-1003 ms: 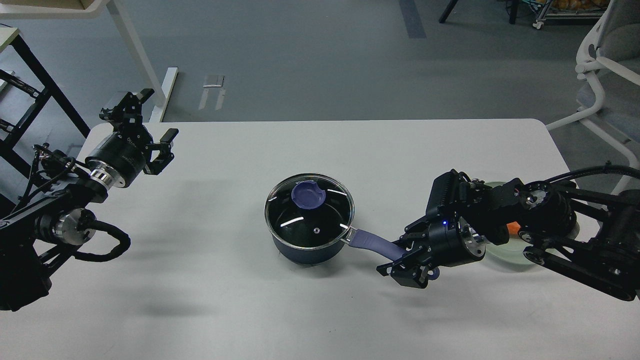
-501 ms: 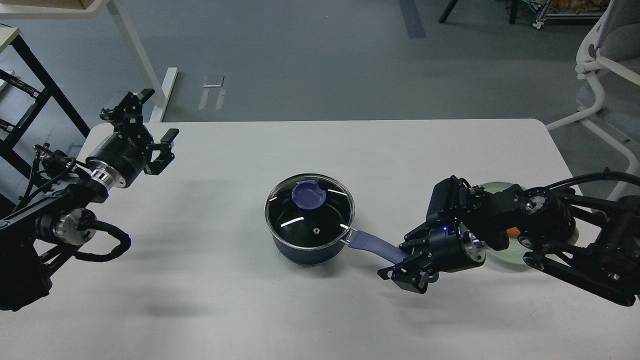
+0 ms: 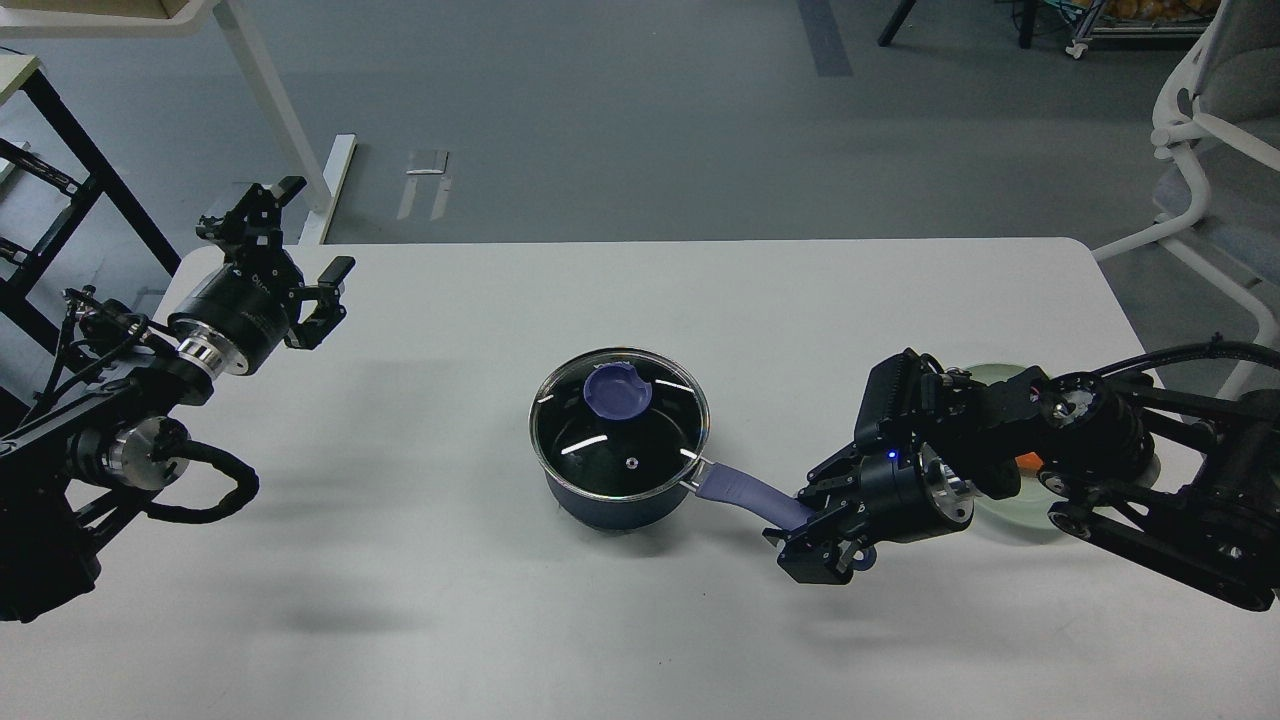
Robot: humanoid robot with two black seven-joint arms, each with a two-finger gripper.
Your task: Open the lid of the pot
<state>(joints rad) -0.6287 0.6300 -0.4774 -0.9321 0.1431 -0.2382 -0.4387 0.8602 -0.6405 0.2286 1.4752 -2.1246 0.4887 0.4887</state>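
Near the middle of the white surface [image 3: 640, 300] sits the small dark-blue saucepan [image 3: 615, 495], its clear glass lid [image 3: 620, 437] with the flat purple knob [image 3: 618, 391] seated on top. The long lavender handle [image 3: 745, 494] runs toward four o'clock into the right tool [image 3: 815, 535], closed on the handle's end. The left tool [image 3: 285, 250], open and empty, hangs at ten o'clock, well apart. If the right grip pulls or twists, the pot could slide or tip, shaking the lid. Compared with a second ago, the right tool's jaws have drawn together around the handle.
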